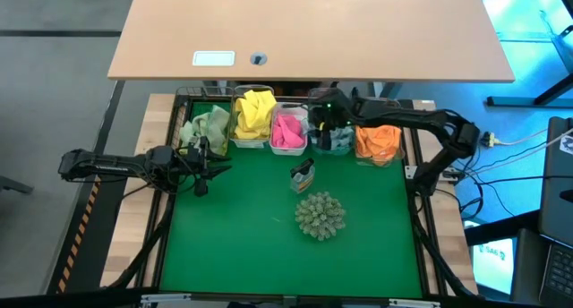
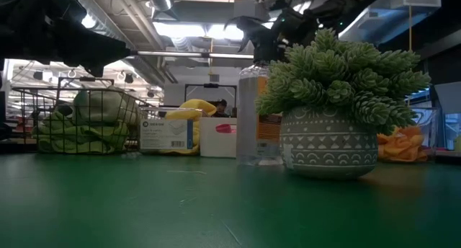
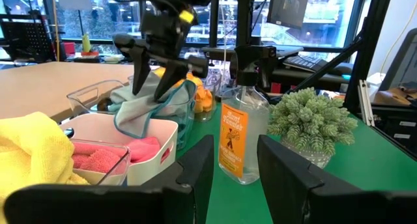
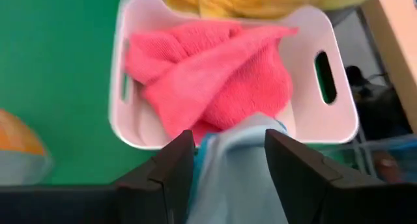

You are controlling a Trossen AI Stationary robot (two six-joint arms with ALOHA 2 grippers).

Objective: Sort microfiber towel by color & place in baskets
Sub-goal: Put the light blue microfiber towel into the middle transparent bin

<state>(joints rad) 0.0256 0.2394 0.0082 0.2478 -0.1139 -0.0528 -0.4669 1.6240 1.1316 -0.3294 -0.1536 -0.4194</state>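
Five baskets stand in a row at the table's far edge. They hold a green towel [image 1: 208, 126], a yellow one [image 1: 255, 114], a pink one [image 1: 288, 132] in the white bin [image 4: 326, 123], a light blue towel [image 3: 140, 110] in a clear bin [image 3: 88, 94], and an orange one [image 1: 378, 142]. My right gripper [image 3: 155, 87] slants down over the clear bin, fingers apart, with the blue towel [image 4: 228, 172] between them. One part of that towel hangs over the bin's rim. My left gripper [image 3: 236, 159] waits open at the table's left. My right gripper has the light blue towel's raised upper fold [image 3: 182, 90] between its spread fingers, coming from above at a slant. Whether the fingers touch the cloth I cannot tell. The rest of the towel lies in the clear bin and over its rim.
A spray bottle [image 1: 303, 175] stands mid-table in front of the bins, and a potted spiky plant [image 1: 320, 215] stands nearer the front. Green mat [image 1: 242, 245] lies bare around them. A wooden desk [image 1: 313, 30] stands beyond the baskets.
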